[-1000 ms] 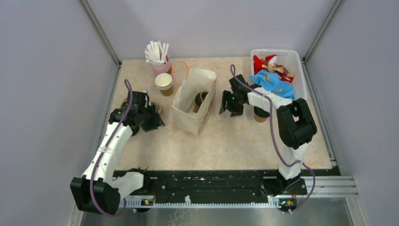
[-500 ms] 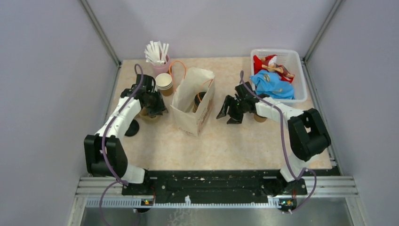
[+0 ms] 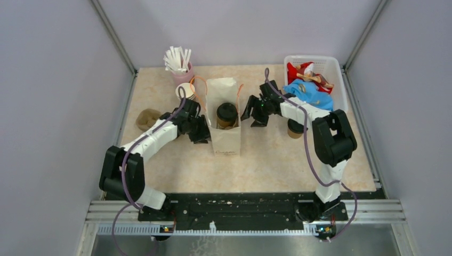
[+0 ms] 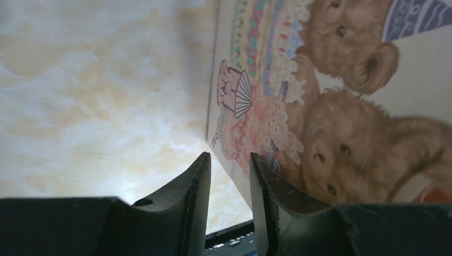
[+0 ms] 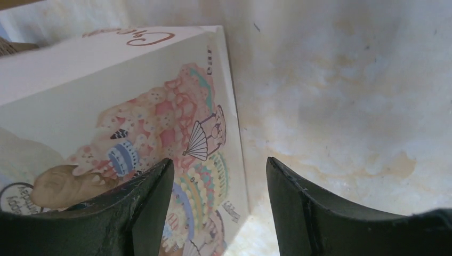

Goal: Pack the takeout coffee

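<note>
Midway through packing. Already down in the bag [image 3: 228,145], upright at mid-table: one cup [image 3: 226,112], black lid showing at the open mouth. Not yet packed: second cup [image 3: 293,130], standing on the table [image 3: 266,165] right of the bag, near the basket [image 3: 344,93], partly hidden behind the right arm.

Left gripper [image 3: 202,134] low against the bag's left wall, fingers [image 4: 196,181] a narrow gap apart. Seemingly nothing pinched, though hard to say from the wrist view whether the bag's bottom corner lies just inside the tips. Right gripper [image 3: 251,118] just right of the bag, spread wide and empty, bag corner ahead of it.

Likely step in hand: steadying or squaring the bag from both sides before the second cup goes in. Next: swing the right gripper over to that cup, close round the paper body below the lid, lift clear of the bag's rim, lower beside the first cup. Probably a snug fit, so worth bracing the left gripper on the wall against tipping or sliding.
</note>
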You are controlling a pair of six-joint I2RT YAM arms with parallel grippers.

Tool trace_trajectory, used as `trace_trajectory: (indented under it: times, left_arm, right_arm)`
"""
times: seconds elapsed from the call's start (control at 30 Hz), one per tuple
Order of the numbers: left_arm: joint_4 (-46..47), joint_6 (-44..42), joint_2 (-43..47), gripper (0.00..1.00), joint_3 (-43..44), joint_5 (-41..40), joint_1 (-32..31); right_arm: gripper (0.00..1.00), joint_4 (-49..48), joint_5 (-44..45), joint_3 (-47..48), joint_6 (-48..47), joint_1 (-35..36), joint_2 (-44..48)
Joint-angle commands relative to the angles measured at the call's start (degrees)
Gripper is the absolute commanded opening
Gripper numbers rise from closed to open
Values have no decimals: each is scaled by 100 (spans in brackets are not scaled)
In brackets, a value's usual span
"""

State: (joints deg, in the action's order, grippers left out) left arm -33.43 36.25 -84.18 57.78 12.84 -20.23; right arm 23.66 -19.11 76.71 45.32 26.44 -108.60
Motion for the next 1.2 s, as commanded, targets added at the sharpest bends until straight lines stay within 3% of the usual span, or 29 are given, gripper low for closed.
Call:
trace_trajectory:
  times: [0.0,0.43,0.53,0.63,0.77,0.97,1.17]
  left_arm:
    - [681,890,93,39,-322,221,-468]
    - [1664,3097,394,41,-1056,-279,-2256]
    - [1280,3050,424,43,-851,-489,-2532]
    - [718,2905,862,49,-770,-724,-2622]
    - [-393,2762,1929,55,-819,-1534,-2580]
    - [-1307,1888,3414,66,-555,-1838,-1785]
    - [-1669,292,2921,74,389,-824,-404]
  right_arm:
    - [64,304,35,610,-590,-148,-193]
    - [68,1260,-734,1952,-2419,-361,-889]
    - [68,1763,-192,2306,-2587,-404,-933]
    - [70,2640,1111,2719,-2865,-419,-820]
    - [72,3308,1873,2509,-3064,-480,-119]
    - [73,3130,1373,923,-2937,-464,1641]
    - [73,2530,206,-754,-1779,-106,3273]
